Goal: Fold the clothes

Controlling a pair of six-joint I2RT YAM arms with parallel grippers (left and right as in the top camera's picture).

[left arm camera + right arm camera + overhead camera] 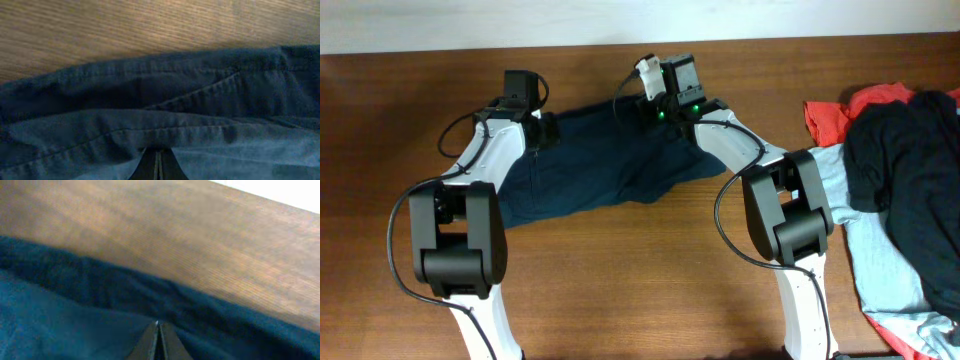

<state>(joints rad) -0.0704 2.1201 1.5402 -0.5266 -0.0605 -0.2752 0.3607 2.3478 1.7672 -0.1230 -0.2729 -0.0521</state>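
Ideally, the navy shorts [610,175], clamped along one edge by left gripper [158,152] and right gripper [158,327], should be lifted evenly.

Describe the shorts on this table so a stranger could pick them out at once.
On the brown wooden table, look at its middle, toward the far edge. The dark navy shorts lie spread there. Unlike the heap at the right edge, with its red garment and light blue T-shirt, they lie alone, one dark piece.
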